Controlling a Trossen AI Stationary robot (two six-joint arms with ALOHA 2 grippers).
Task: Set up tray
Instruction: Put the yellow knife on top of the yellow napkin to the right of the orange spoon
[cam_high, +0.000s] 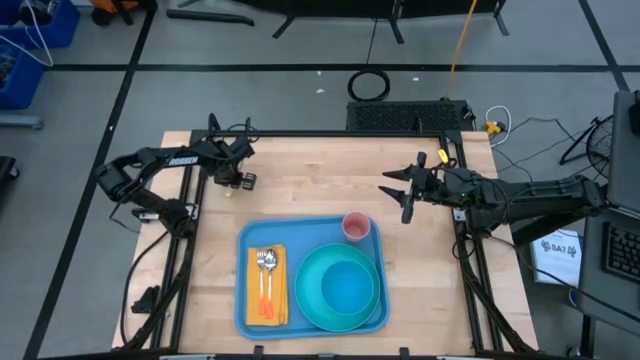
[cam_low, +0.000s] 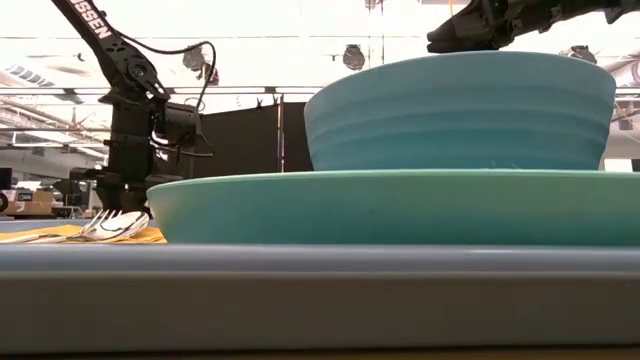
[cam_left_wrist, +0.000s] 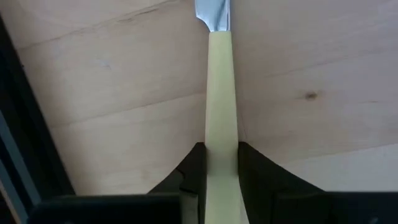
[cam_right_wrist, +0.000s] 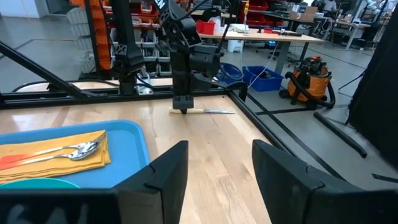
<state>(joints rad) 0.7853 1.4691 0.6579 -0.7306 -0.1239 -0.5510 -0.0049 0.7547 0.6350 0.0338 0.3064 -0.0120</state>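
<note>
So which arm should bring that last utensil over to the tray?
Probably left. The left gripper is already shut on the pale-handled knife at the table's far-left. The right gripper hangs open and empty, away from the tray.

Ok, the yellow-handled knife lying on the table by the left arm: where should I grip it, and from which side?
Grip the knife by its pale handle, from straight above, fingers across its narrow width. It lies flat on the table, and the slim metal blade offers little to pinch. The left gripper is shut on that handle this way.
</note>
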